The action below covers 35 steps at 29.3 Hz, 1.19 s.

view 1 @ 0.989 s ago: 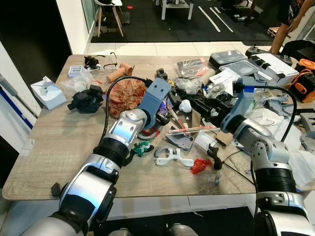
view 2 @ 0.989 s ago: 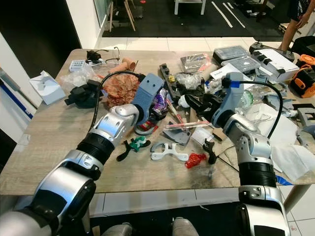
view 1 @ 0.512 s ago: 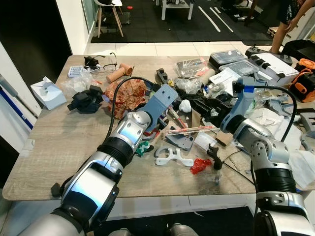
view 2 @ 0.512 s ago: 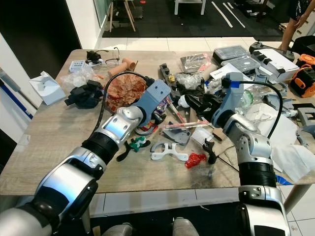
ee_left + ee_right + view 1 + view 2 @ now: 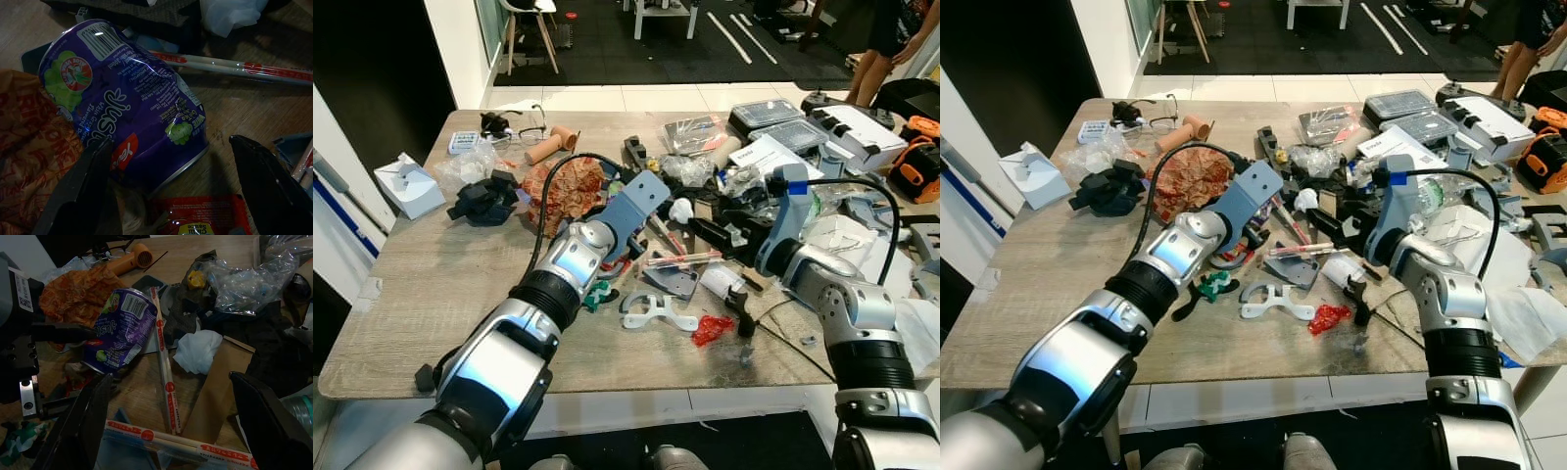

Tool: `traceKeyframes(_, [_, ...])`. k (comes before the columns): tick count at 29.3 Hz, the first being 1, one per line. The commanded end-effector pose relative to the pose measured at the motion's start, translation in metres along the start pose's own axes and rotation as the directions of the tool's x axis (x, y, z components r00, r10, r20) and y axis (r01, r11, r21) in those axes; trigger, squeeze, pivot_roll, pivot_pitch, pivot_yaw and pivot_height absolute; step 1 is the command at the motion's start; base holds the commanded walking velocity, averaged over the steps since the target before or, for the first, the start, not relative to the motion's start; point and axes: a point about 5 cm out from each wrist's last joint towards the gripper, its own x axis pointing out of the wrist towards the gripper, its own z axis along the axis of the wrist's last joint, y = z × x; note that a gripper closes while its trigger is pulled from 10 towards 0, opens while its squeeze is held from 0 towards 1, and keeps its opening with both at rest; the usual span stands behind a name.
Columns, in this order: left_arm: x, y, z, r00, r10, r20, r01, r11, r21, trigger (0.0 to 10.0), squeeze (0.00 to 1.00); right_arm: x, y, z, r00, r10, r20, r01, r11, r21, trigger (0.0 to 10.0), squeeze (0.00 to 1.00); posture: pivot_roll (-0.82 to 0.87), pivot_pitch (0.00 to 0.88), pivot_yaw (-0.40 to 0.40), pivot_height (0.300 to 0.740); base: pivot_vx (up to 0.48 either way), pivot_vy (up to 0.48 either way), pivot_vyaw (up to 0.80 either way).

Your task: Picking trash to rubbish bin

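Two grippers sit over the clutter, and since a second ago the left gripper (image 5: 168, 188) has turned and dipped a little beside the crumpled orange wrapper (image 5: 566, 188), over the purple can (image 5: 122, 105), fingers spread wide with the can between them, not clamped. The right gripper (image 5: 168, 423) has drifted closer to the can, also gaping, holding nothing. The can lies on its side just beside the wrapper: shiny dented metal, grape pictures, white barcode patch. Paper-sleeved chopsticks (image 5: 164, 355) lie next to the can, a wadded white tissue (image 5: 198, 350) just past them.
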Motion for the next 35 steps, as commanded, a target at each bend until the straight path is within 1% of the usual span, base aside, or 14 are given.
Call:
traceKeyframes(1, [0.002, -0.004, 0.001, 1.000, -0.013, -0.006, 0.013, 1.000, 0.018, 9.6, 0.00, 0.000, 0.001, -0.001, 1.000, 0.012, -0.021, -0.012, 1.000, -0.004, 10.0, 0.00, -0.10, 0.000, 0.001, 0.740, 0.000, 0.000, 0.00])
traceKeyframes(2, [0.002, -0.004, 0.001, 1.000, -0.013, -0.006, 0.013, 1.000, 0.018, 9.6, 0.00, 0.000, 0.001, -0.001, 1.000, 0.012, -0.021, -0.012, 1.000, -0.004, 10.0, 0.00, -0.10, 0.000, 0.001, 0.740, 0.000, 0.000, 0.00])
traceKeyframes(3, [0.002, -0.004, 0.001, 1.000, -0.016, -0.007, 0.016, 1.000, 0.024, 6.9, 0.00, -0.001, 0.001, -0.001, 1.000, 0.012, -0.021, -0.012, 1.000, -0.005, 10.0, 0.00, -0.10, 0.000, 0.000, 0.740, 0.000, 0.000, 0.00])
traceKeyframes(4, [0.002, -0.004, 0.001, 1.000, -0.016, -0.007, 0.016, 1.000, 0.024, 6.9, 0.00, -0.001, 0.001, -0.001, 1.000, 0.012, -0.021, -0.012, 1.000, -0.005, 10.0, 0.00, -0.10, 0.000, 0.000, 0.740, 0.000, 0.000, 0.00])
traceKeyframes(5, [0.002, -0.004, 0.001, 1.000, -0.019, -0.009, 0.019, 0.999, 0.031, 1.2, 0.00, -0.001, 0.001, -0.001, 1.000, 0.011, -0.020, -0.011, 1.000, -0.005, 10.0, 0.00, -0.10, 0.000, 0.001, 0.740, 0.000, 0.000, 0.00])
traceKeyframes(6, [0.002, -0.004, 0.001, 1.000, -0.019, -0.009, 0.019, 0.999, 0.031, 1.2, 0.00, -0.001, 0.001, -0.001, 1.000, 0.011, -0.020, -0.011, 1.000, -0.005, 10.0, 0.00, -0.10, 0.000, 0.001, 0.740, 0.000, 0.000, 0.00])
traceKeyframes(7, [0.002, -0.005, 0.001, 1.000, -0.022, -0.010, 0.022, 0.999, 0.040, 0.0, 0.00, -0.001, 0.001, 0.000, 1.000, 0.011, -0.020, -0.011, 1.000, -0.005, 10.0, 0.00, -0.10, 0.000, 0.001, 0.740, 0.000, 0.000, 0.00])
traceKeyframes(12, [0.002, -0.006, 0.001, 0.999, -0.032, -0.015, 0.033, 0.998, 0.060, 0.0, 0.00, -0.001, 0.001, 0.000, 1.000, 0.011, -0.017, -0.011, 1.000, -0.006, 10.0, 0.00, -0.10, 0.000, 0.001, 0.740, 0.000, 0.000, 0.00])
traceKeyframes(27, [0.003, -0.006, 0.000, 0.999, -0.041, -0.011, 0.041, 0.997, 0.061, 0.0, 0.00, -0.001, 0.002, 0.001, 1.000, 0.016, -0.016, -0.016, 1.000, -0.006, 10.0, 0.00, -0.10, 0.000, 0.001, 0.740, 0.000, 0.000, 0.00])
traceKeyframes(29, [0.001, -0.005, 0.003, 0.997, -0.072, 0.027, 0.071, 0.997, 0.026, 0.0, 0.00, -0.002, 0.002, 0.001, 1.000, 0.014, -0.015, -0.014, 1.000, -0.007, 10.0, 0.00, -0.11, 0.000, 0.002, 0.740, 0.000, 0.000, 0.00])
traceKeyframes(31, [-0.003, 0.000, 0.010, 0.988, -0.104, 0.114, 0.107, 0.994, -0.019, 0.0, 0.00, -0.002, 0.001, 0.002, 1.000, 0.012, -0.014, -0.012, 1.000, -0.008, 10.0, 0.00, -0.11, 0.000, 0.001, 0.740, 0.000, 0.000, 0.00])
traceKeyframes(32, [-0.006, 0.007, 0.013, 0.983, -0.092, 0.156, 0.099, 0.994, -0.035, 1.1, 0.00, -0.003, 0.001, 0.002, 1.000, 0.010, -0.012, -0.010, 1.000, -0.008, 10.0, 0.00, -0.10, 0.000, -0.001, 0.740, 0.000, 0.000, 0.00])
traceKeyframes(34, [-0.012, 0.020, 0.017, 0.975, -0.046, 0.219, 0.047, 0.999, 0.003, 10.0, 0.00, -0.003, 0.000, 0.003, 1.000, 0.008, -0.012, -0.008, 1.000, -0.009, 10.0, 0.00, -0.10, 0.000, -0.002, 0.740, 0.000, 0.000, 0.00])
traceKeyframes(35, [-0.012, 0.020, 0.017, 0.975, -0.046, 0.219, 0.047, 0.999, 0.003, 10.0, 0.00, -0.003, 0.000, 0.003, 1.000, 0.008, -0.012, -0.008, 1.000, -0.009, 10.0, 0.00, -0.10, 0.000, -0.002, 0.740, 0.000, 0.000, 0.00])
